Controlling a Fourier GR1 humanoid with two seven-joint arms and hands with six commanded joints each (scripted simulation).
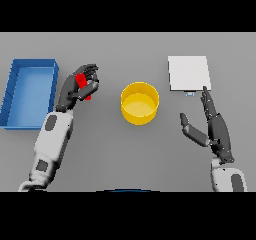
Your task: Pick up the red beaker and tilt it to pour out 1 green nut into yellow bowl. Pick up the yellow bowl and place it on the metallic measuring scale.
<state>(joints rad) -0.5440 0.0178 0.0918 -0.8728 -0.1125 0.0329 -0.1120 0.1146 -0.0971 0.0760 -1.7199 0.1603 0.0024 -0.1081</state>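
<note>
We held red beaker (83, 86) in left hand (80, 88), fingers curled round it, left of yellow bowl (140, 103), near but apart. Bowl lay to beaker's right. Right hand (212, 126) flat, fingers straight, right of bowl, just below scale (188, 73). Pour looked not yet done.

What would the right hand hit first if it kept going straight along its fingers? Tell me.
The right hand points its straight fingers up the view, toward the metallic measuring scale. That scale, at its near right corner, looks like the first thing in line, though height above the table is unclear.
</note>
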